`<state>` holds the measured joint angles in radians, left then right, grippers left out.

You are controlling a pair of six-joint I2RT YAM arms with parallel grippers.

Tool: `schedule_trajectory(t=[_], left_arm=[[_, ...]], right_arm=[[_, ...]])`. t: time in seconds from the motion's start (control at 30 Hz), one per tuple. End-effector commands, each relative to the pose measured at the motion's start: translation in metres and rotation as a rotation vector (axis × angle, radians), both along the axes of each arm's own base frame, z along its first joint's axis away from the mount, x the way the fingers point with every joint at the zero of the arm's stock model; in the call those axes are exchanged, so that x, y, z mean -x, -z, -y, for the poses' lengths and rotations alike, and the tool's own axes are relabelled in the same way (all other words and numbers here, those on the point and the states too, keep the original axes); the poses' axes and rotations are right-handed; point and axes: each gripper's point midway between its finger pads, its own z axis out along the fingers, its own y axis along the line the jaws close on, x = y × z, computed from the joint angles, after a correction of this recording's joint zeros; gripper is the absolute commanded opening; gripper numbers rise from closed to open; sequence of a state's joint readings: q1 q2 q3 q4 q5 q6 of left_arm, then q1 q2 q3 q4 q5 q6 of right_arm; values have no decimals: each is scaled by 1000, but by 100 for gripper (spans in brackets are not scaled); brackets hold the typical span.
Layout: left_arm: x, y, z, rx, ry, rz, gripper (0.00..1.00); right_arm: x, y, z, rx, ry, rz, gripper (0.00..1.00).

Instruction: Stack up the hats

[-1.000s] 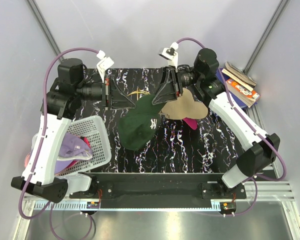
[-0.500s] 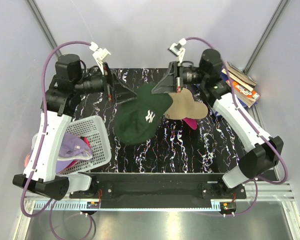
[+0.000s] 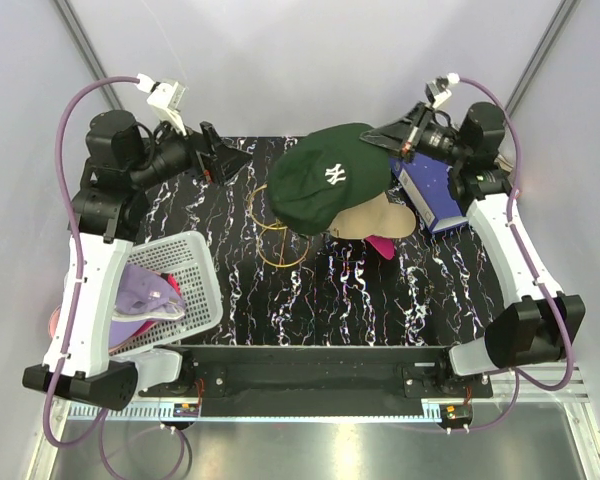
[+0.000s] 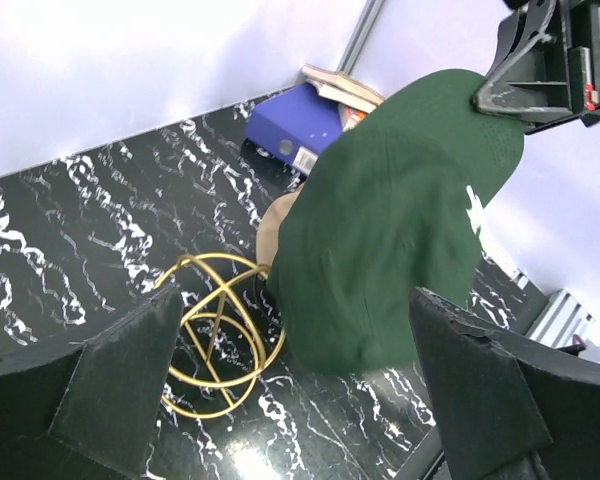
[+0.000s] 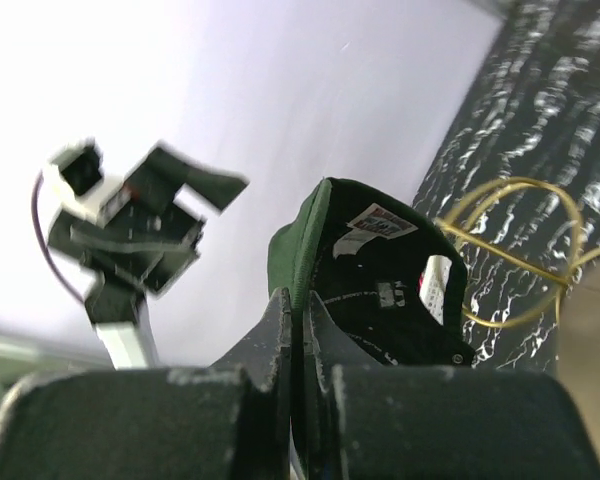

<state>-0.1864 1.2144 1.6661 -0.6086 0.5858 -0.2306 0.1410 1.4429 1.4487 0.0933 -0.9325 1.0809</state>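
Dark green fabric, white emblem up: the green cap [image 3: 330, 190] hangs in the air over the far middle of the tabletop [image 3: 380, 300], toward 12 o'clock in the overhead view. My right tool [image 3: 380, 138] is clenched on its edge at the cap's 2 o'clock side. In the right wrist view the fingers [image 5: 280, 330] are pressed together on the green rim, with the cap's dark lining and labels facing the lens.

Below the green cap, at its 5 o'clock, the tan cap [image 3: 372, 222] lies on the tabletop. A magenta cap [image 3: 382, 245] shows from under the tan cap's near edge. At the green cap's 7 o'clock the gold wire rings [image 3: 270, 225] lie on the black marbled surface.

My left tool [image 3: 223, 160] is at 9 o'clock from the green cap, apart from it, spread wide and grasping nothing.

Out at the tabletop's 8 o'clock a lavender cap [image 3: 145, 297] lies in the white mesh basket [image 3: 195, 290]. A blue box [image 3: 430, 190] lies at 2 o'clock.
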Motion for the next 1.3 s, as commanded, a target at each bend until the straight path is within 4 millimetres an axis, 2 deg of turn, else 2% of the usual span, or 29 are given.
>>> schedule_trajectory(t=[0.0, 0.03, 0.1, 0.13, 0.37, 0.57, 0.73, 0.97, 1.1, 1.27], left_arm=[[-10, -4, -5, -17, -36, 52, 99], [-10, -5, -5, -15, -34, 52, 99], [-11, -1, -3, -18, -26, 45, 99], [-12, 0, -3, -20, -26, 43, 99], [-14, 3, -2, -30, -17, 41, 99], [-19, 8, 0, -33, -9, 32, 99], [-24, 18, 8, -52, -3, 19, 99], [-27, 27, 35, -70, 55, 10, 99], [-31, 33, 56, -88, 95, 5, 99], [-29, 37, 84, -89, 156, 3, 99]], right_arm=[[-16, 7, 37, -89, 156, -111, 0], [-22, 12, 48, -96, 186, -124, 0], [-26, 21, 55, -116, 202, -138, 0], [-31, 23, 67, -125, 233, -141, 0], [-50, 42, 105, -155, 340, -202, 0], [-49, 79, 113, -202, 384, -353, 0], [-42, 98, 118, -209, 435, -427, 0], [-43, 123, 142, -224, 516, -486, 0], [-45, 139, 148, -206, 539, -503, 0], [-44, 170, 152, -181, 552, -555, 0]])
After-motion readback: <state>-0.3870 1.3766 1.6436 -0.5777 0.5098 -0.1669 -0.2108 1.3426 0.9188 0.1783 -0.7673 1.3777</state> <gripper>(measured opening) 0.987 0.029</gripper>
